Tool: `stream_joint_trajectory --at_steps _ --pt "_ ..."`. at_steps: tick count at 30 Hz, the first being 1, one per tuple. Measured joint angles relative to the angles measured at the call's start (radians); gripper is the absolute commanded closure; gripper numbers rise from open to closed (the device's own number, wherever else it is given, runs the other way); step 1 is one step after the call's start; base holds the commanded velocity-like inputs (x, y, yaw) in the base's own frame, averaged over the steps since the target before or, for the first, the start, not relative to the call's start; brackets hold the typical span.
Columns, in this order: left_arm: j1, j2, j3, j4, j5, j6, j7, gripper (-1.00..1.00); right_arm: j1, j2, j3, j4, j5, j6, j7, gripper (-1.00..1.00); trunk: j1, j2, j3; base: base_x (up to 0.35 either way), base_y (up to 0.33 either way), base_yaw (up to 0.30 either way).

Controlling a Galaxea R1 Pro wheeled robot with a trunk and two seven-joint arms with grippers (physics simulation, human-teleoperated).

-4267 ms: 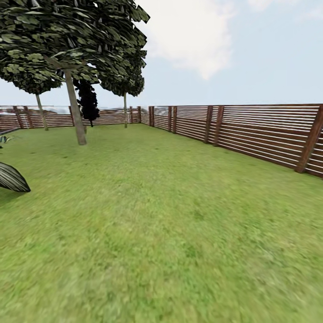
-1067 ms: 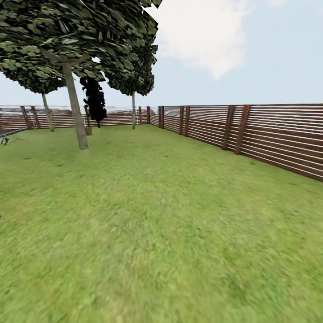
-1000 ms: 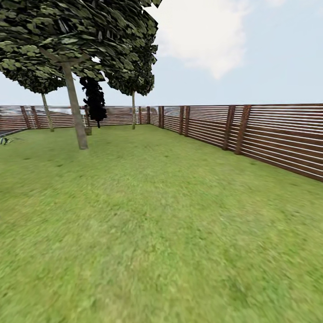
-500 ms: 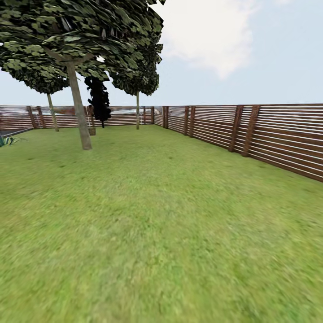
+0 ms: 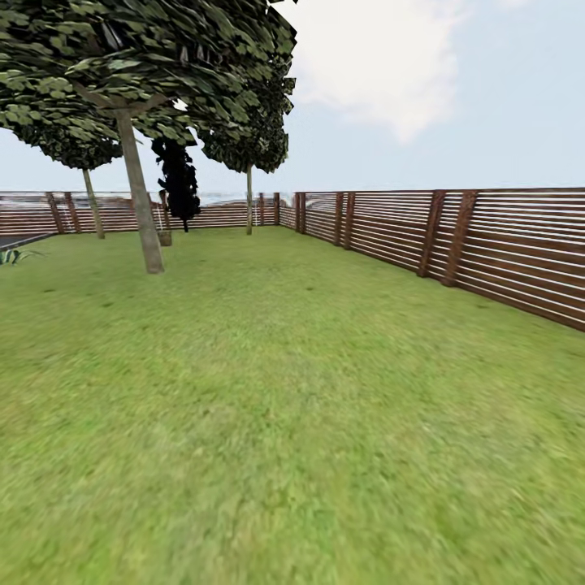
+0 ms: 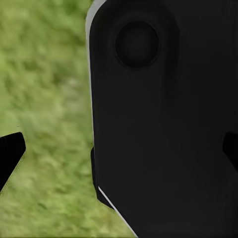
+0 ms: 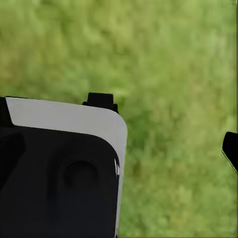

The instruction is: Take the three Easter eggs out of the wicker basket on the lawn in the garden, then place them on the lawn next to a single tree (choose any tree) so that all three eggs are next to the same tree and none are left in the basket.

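Head view: three pale-trunked trees with rounded leafy crowns; the nearest tree (image 5: pixel 140 203) stands on the mottled green lawn (image 5: pixel 292 406). Just behind its trunk sits a small brown thing, maybe the wicker basket (image 5: pixel 165 238), too small to tell. One all-black columnar tree (image 5: pixel 179 183) rises beyond it. A slatted brown fence (image 5: pixel 487 244) runs well right of it.

Left wrist view: blurred grass, a black robot body part (image 6: pixel 163 119); whether the left hand is open, I cannot tell.

Right wrist view: grass, a black-and-white body part (image 7: pixel 59 168); right hand's state unclear
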Motion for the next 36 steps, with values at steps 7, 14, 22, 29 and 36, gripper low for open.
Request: stream_joint_trajectory --at_steps 7,14,22,29,36 --pt "0.0 0.001 0.0 0.0 0.0 0.0 -0.001 -1.0 0.0 0.0 0.001 0.0 0.001 0.0 0.0 -1.0 0.0 0.0 0.0 0.339 0.0 0.0" --pt "0.0 0.001 0.0 0.0 0.0 0.0 0.0 -1.0 0.0 0.0 0.0 0.0 0.001 0.0 0.0 -1.0 0.0 0.0 0.0 0.339 0.0 0.0" --pt "0.0 0.001 0.0 0.0 0.0 0.0 0.0 -1.0 0.0 0.0 0.0 0.0 0.0 0.0 0.0 -1.0 0.0 0.0 0.0 0.339 0.0 0.0" --pt "0.0 0.002 0.0 0.0 0.0 0.0 0.0 -1.0 0.0 0.0 0.0 0.0 0.0 0.0 0.0 -1.0 0.0 0.0 0.0 0.339 0.0 0.0" --pt "0.0 0.001 0.0 0.0 0.0 0.0 0.0 -1.0 0.0 0.0 0.0 0.0 0.0 0.0 0.0 -1.0 0.0 0.0 0.0 0.339 0.0 0.0"
